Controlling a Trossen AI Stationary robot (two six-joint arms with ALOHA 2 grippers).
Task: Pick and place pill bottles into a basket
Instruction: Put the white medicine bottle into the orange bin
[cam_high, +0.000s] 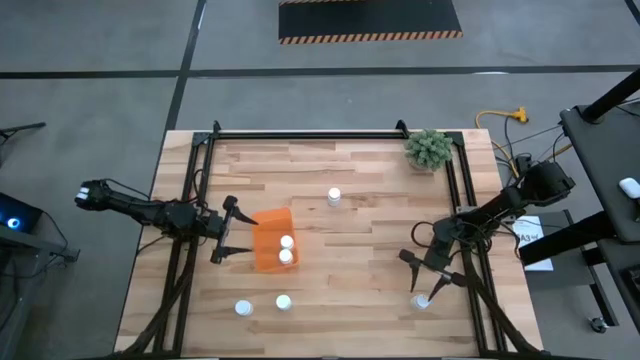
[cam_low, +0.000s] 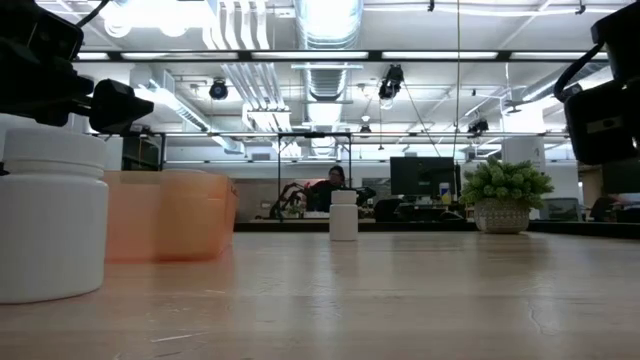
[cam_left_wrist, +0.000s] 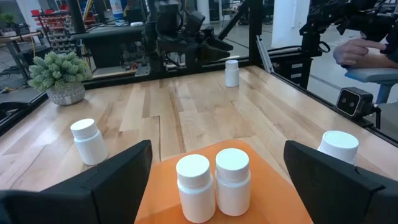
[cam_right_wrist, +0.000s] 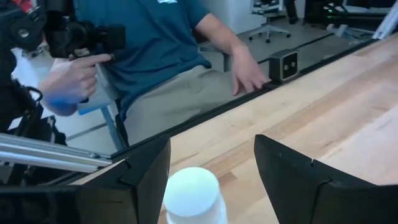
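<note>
Near right edge: right gripper (cam_high: 424, 279) lowered over a lone bottle (cam_high: 421, 300), fingers spread either side of its white cap (cam_right_wrist: 191, 186), not yet closed — pick step in hand. Next: close on the bottle, lift clear, carry left to the basket (cam_high: 270, 262). Near left: two loose bottles (cam_high: 262, 304). Mid-table left: orange basket holding two bottles (cam_left_wrist: 214, 183), left gripper (cam_high: 224, 230) wide open just beside it, empty. Farther, centre: one more bottle (cam_high: 334, 196) standing alone.
</note>
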